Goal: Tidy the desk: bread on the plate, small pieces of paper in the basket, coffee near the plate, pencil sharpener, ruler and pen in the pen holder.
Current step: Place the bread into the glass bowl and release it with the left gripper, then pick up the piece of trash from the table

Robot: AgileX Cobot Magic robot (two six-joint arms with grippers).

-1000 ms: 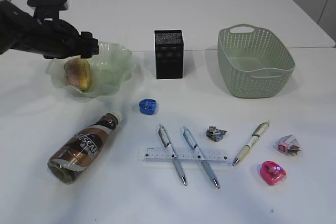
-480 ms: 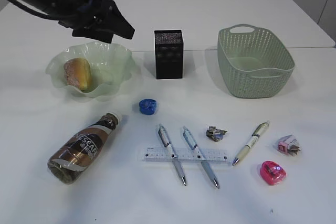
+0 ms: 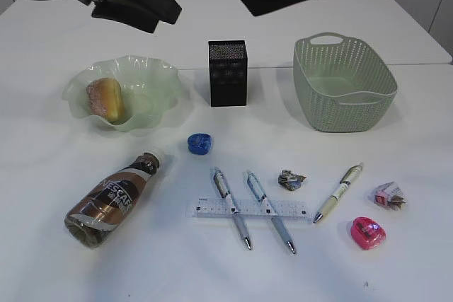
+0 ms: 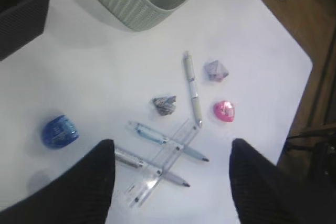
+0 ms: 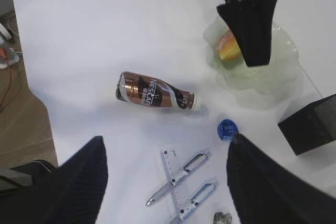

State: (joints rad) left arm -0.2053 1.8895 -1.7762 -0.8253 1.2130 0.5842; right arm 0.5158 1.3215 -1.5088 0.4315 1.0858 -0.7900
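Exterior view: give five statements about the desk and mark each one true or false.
1. The bread lies in the green plate. True.
2. The coffee bottle stands upright beside the plate. False: it lies on its side on the table, in front of the plate.
3. The ruler lies under two pens. True.
4. The basket holds both pieces of paper. False: no paper shows inside it; both crumpled pieces lie on the table.
5. The left claw grips the blue sharpener. False: the claw is open and empty above the table.
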